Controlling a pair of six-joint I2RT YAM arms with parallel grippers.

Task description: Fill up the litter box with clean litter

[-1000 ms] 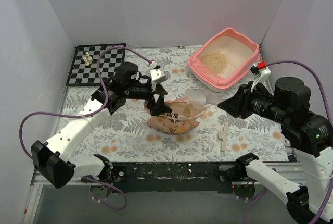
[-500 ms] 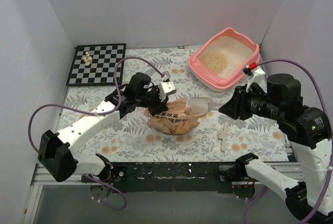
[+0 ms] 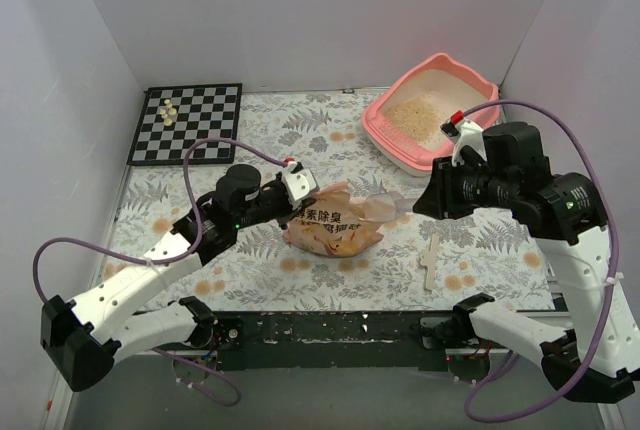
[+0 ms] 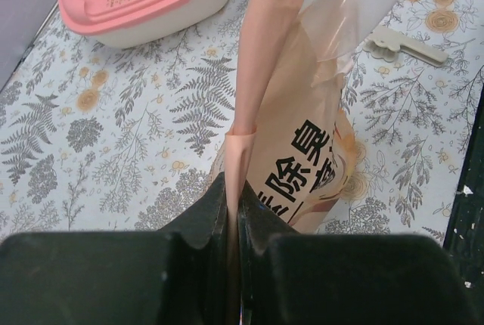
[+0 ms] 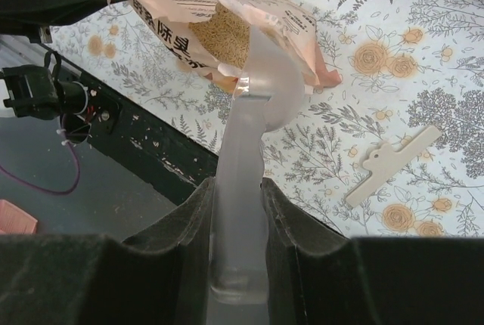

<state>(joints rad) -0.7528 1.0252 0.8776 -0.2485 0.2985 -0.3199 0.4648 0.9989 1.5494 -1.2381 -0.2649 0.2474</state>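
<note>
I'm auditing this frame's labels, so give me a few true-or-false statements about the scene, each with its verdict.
1. The left gripper is shut on the bag's edge. True.
2. The right gripper holds nothing. False: it grips the handle of the scoop, whose bowl is at the bag's mouth.
3. The litter box has some litter in it. True.
4. The clip lies inside the litter box. False: it lies on the table, to the right of the bag.
</note>
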